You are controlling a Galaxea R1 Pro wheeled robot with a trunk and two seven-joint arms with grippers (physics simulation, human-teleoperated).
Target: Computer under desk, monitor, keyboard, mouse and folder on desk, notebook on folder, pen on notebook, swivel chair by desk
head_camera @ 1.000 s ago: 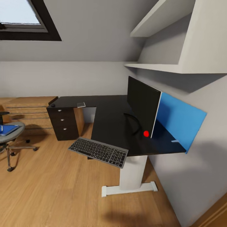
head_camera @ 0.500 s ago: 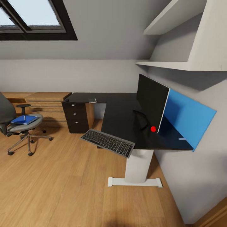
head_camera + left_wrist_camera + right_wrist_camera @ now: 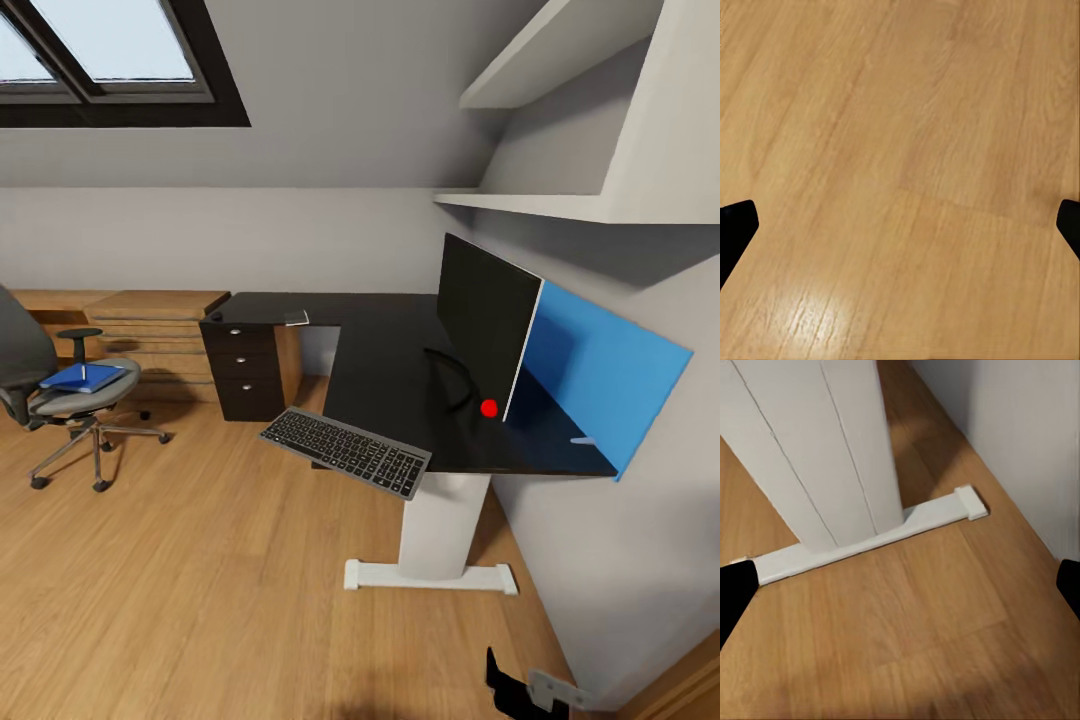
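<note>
The black monitor (image 3: pixel 485 330) stands on the black L-shaped desk (image 3: pixel 380 370), with a red dot (image 3: pixel 489 407) at its lower corner. The grey keyboard (image 3: pixel 345 452) juts out past the desk's near edge, tilted. A small dark mouse (image 3: pixel 214 317) and a grey notebook (image 3: pixel 296 317) lie at the desk's far end. At the left, the swivel chair (image 3: pixel 45 402) carries the blue folder (image 3: pixel 85 377). My left gripper (image 3: pixel 900 232) is open above bare floor. My right gripper (image 3: pixel 900 592) is open and faces the desk's white leg (image 3: pixel 817 450).
A blue panel (image 3: pixel 600 370) backs the desk against the right wall. Dark drawers (image 3: pixel 240 370) stand under the desk's far end, with a low wooden chest of drawers beyond. White shelves (image 3: pixel 560 200) hang above the monitor. The desk's foot (image 3: pixel 430 577) rests on wooden floor (image 3: pixel 200 580).
The head camera has turned left, bringing the swivel chair and folder fully into view. A dark part of my right arm now shows at the bottom edge.
</note>
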